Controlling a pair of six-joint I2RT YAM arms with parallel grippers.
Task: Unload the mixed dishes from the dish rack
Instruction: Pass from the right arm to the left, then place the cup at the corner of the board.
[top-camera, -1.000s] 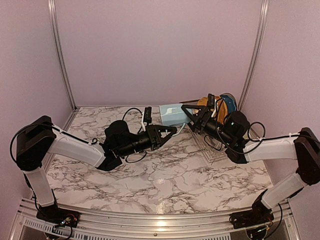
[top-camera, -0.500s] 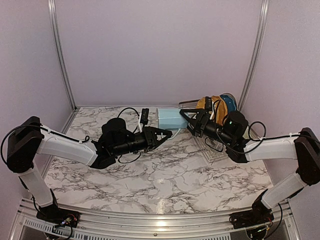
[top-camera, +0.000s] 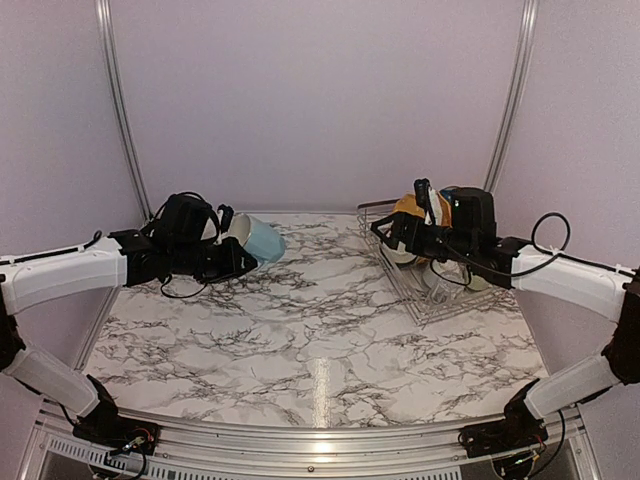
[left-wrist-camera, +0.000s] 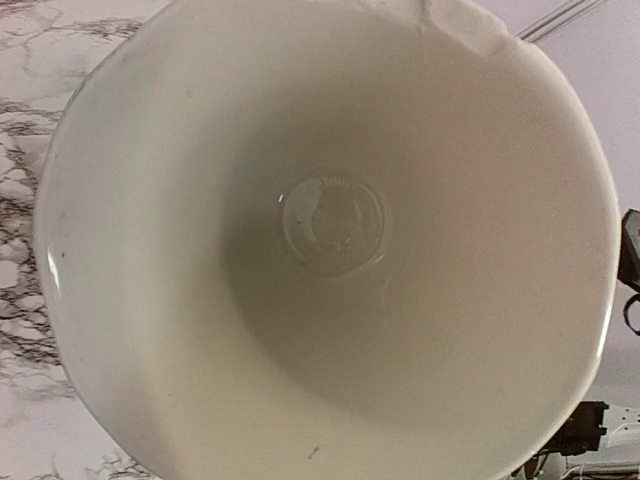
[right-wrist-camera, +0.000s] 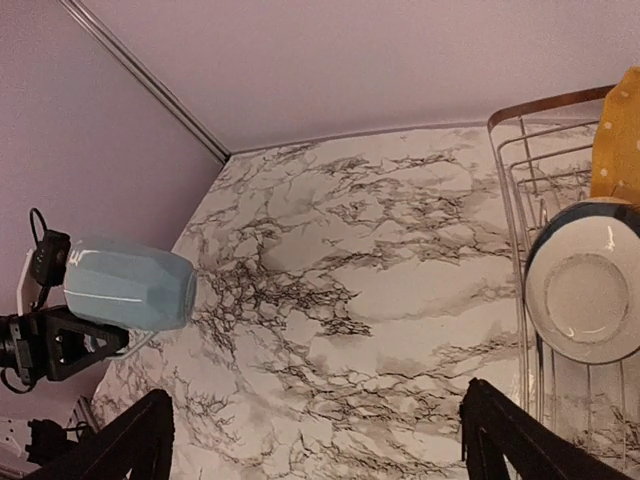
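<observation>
My left gripper (top-camera: 233, 252) is shut on the light-blue mug (top-camera: 259, 240) and holds it on its side above the table's back left. In the left wrist view the mug's pale inside (left-wrist-camera: 330, 250) fills the frame and hides the fingers. The right wrist view shows the same mug (right-wrist-camera: 130, 284) far to the left. My right gripper (top-camera: 386, 229) hangs open and empty at the left end of the dish rack (top-camera: 425, 303), with only bare table between its dark fingers (right-wrist-camera: 508, 432). A mustard-yellow plate (top-camera: 407, 207) and a blue plate (top-camera: 457, 196) stand in the rack.
The rack's wire rim (right-wrist-camera: 520, 150) is at the right of the right wrist view, with a blue-rimmed round dish (right-wrist-camera: 584, 296) and the yellow dotted plate (right-wrist-camera: 620, 130) inside. Purple walls close the back and sides. Marble table (top-camera: 320, 340) lies between the arms.
The mug was between both grippers at the table's back middle. The left arm has since swung it far to the left. The right gripper has opened wide and drawn back toward the rack.
</observation>
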